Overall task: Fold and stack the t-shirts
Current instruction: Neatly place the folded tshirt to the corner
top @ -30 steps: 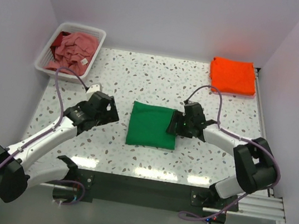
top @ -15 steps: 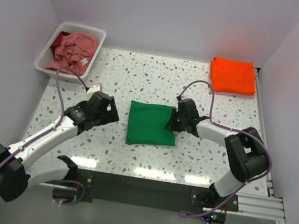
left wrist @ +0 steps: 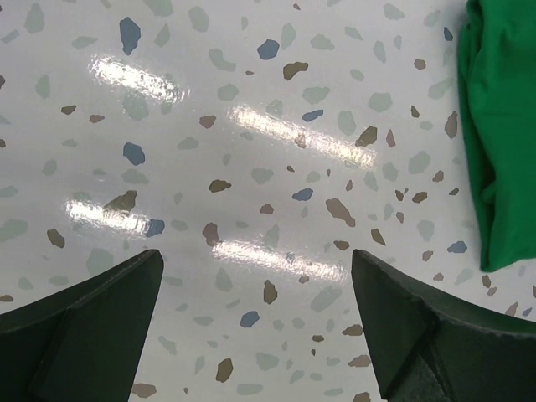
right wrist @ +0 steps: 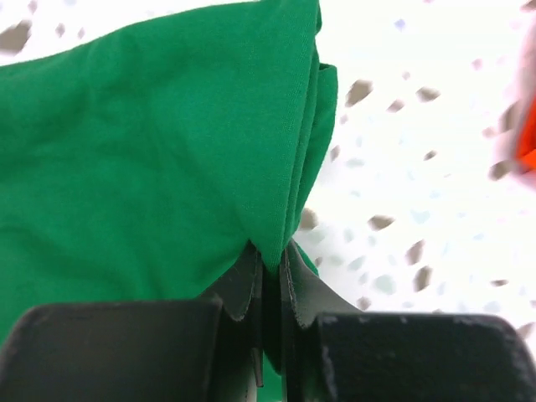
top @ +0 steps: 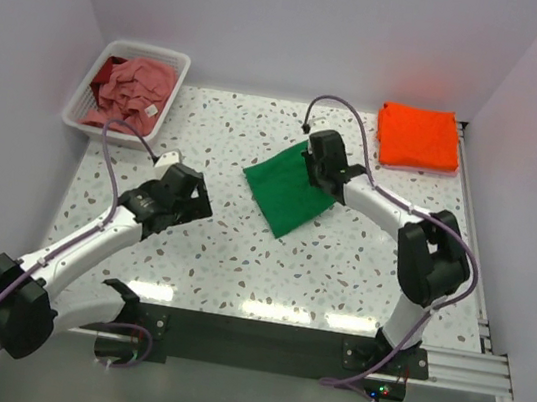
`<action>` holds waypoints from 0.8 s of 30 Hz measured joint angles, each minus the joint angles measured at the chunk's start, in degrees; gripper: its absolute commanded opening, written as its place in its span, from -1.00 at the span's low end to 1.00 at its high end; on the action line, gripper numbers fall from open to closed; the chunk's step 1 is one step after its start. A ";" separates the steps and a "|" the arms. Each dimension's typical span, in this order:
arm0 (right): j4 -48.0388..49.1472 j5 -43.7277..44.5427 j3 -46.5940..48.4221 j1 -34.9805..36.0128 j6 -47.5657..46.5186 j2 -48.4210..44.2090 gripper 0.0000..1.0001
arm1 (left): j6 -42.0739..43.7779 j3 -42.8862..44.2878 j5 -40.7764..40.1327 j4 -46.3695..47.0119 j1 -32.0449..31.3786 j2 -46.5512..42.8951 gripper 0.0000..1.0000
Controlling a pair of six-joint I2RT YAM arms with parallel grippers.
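Green t-shirt [top: 288,191], folded, is held over the middle of the bench [top: 240,257] by one edge in the tightly closed right fingers [right wrist: 270,280]. The left fingers [top: 202,205] are spread wide and empty. With only a thin edge pinched, the fold could be shaken open before the orange t-shirt [top: 419,136] is reached.

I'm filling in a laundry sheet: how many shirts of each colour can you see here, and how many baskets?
Green t-shirt: 1, folded, pinched by the right tool
Orange t-shirt: 1, folded
Pink t-shirt: 1, crumpled in the basket
Basket: 1
Total: 4; the dark red cloth in the basket may be another shirt, cannot tell
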 measured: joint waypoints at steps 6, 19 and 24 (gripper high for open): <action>-2.12 6.14 9.97 -2.08 -8.63 5.62 -1.00 | 0.00 0.79 -0.42 -0.04 0.42 1.84 1.00; -4.46 10.58 27.45 -13.44 -17.77 15.91 -1.00 | 0.00 3.26 -0.72 0.39 1.55 8.87 1.00; -4.50 10.56 33.18 -17.20 -19.80 19.63 -1.00 | 0.00 4.61 -0.72 0.87 1.81 12.28 1.00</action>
